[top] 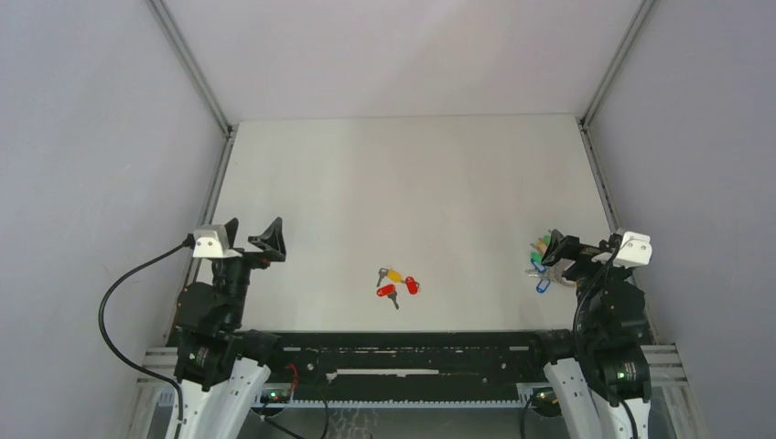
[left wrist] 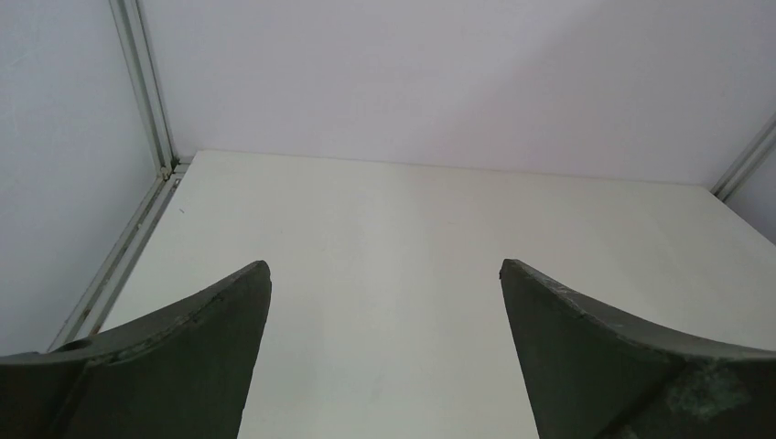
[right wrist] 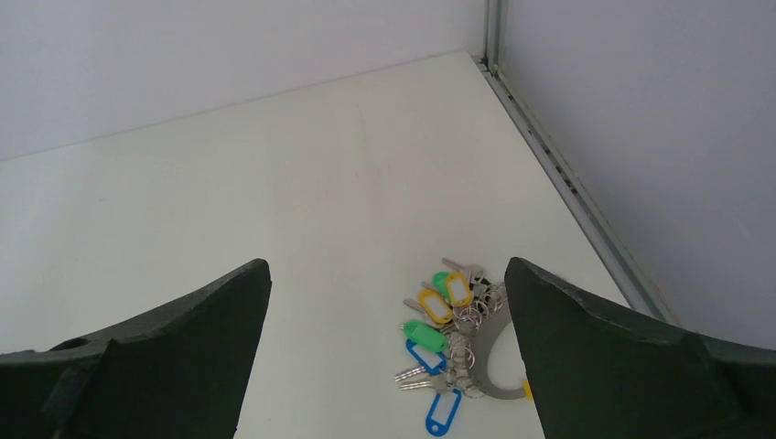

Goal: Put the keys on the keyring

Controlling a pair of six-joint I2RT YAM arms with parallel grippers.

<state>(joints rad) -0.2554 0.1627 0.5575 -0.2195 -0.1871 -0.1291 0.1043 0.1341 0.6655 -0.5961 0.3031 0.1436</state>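
Observation:
Three loose keys, two with red tags and one with a yellow tag, lie in a small cluster near the front middle of the white table. The keyring, a silver curved ring with green, yellow and blue tags, lies at the right side. My right gripper hangs open high above the table, its right finger covering part of the ring. Far from both, my left gripper stands open at the left side, over bare table.
Metal frame rails run along the table's left and right edges, with grey walls behind them. The arm bases and a black rail sit along the near edge.

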